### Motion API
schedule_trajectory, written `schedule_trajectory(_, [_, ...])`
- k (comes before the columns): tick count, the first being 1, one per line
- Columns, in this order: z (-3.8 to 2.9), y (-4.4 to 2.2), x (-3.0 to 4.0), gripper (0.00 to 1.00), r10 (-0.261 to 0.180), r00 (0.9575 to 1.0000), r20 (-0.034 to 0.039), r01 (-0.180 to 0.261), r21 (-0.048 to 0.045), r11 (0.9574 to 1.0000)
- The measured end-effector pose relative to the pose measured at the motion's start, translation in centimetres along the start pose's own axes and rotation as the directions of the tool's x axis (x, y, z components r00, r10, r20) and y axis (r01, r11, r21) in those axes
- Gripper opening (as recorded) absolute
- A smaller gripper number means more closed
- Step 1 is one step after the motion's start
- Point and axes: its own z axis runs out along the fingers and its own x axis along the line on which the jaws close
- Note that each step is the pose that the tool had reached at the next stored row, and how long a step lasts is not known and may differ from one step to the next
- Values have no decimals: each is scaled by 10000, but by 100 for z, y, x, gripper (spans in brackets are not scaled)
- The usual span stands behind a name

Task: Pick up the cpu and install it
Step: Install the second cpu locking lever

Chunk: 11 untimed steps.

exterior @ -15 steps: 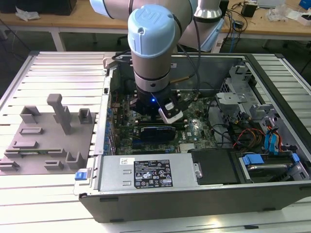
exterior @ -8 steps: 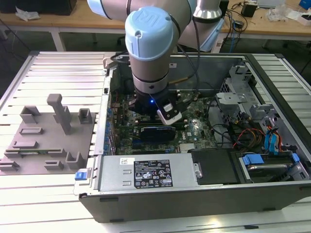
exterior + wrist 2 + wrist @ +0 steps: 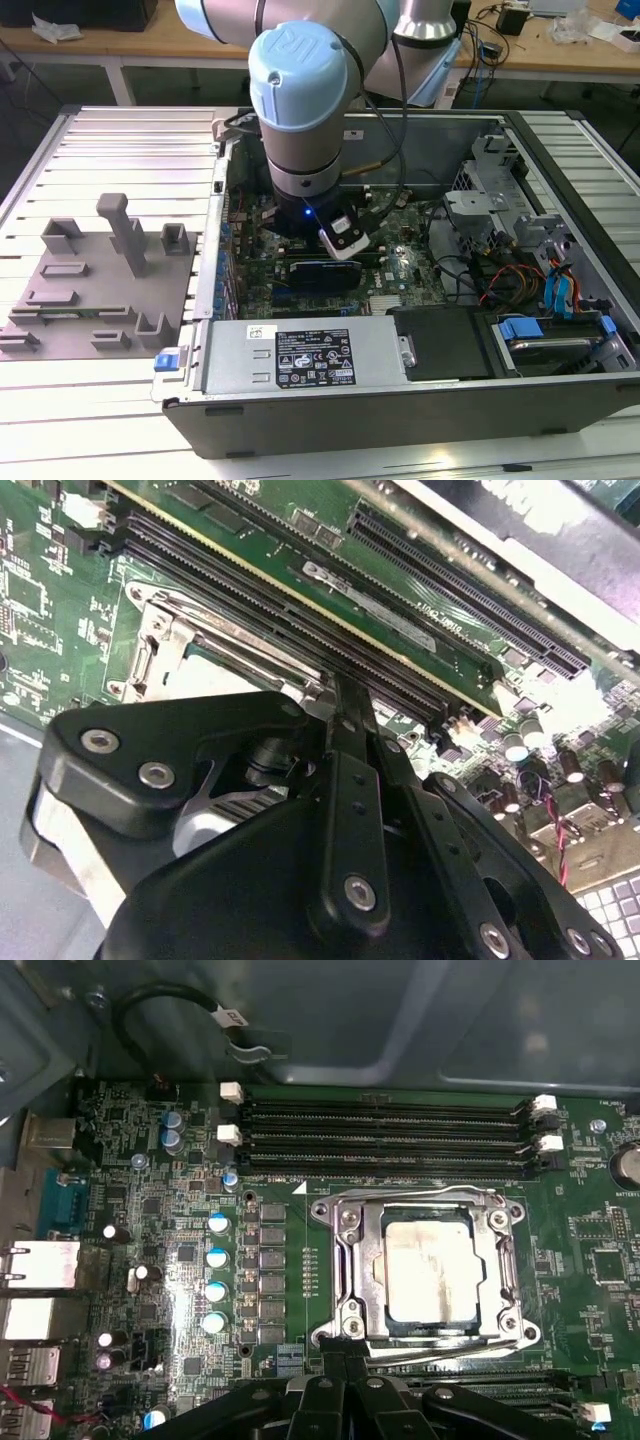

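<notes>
The cpu (image 3: 432, 1270) is seen lying flat inside the socket frame (image 3: 345, 1270) on the motherboard (image 3: 180, 1260), its silvery top exposed. The claw (image 3: 345, 1365) is held just beside the frame's near edge, fingers pressed together and empty, with the cpu lying ahead and to the right of the fingertips in the first wrist view.

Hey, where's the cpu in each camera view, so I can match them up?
Exterior view: hidden behind the arm's wrist, inside the computer case.
First wrist view: the cpu lies in the metal socket frame, silvery top up.
Second wrist view: only a sliver seems visible inside the frame, above the gripper.
Shared landmark: the long black memory slots beside the socket, in both wrist views.
</notes>
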Motion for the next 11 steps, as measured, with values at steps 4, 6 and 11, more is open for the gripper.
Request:
schedule_trajectory(4, [3,2,21,11,5,10000,41,-4,-149,9999])
schedule_trajectory(6, [6,3,41,11,1,10000,67,0,-184,9998])
schedule_trajectory(11, [25,-1,100,11,-13,9999,131,16,-208,9998])
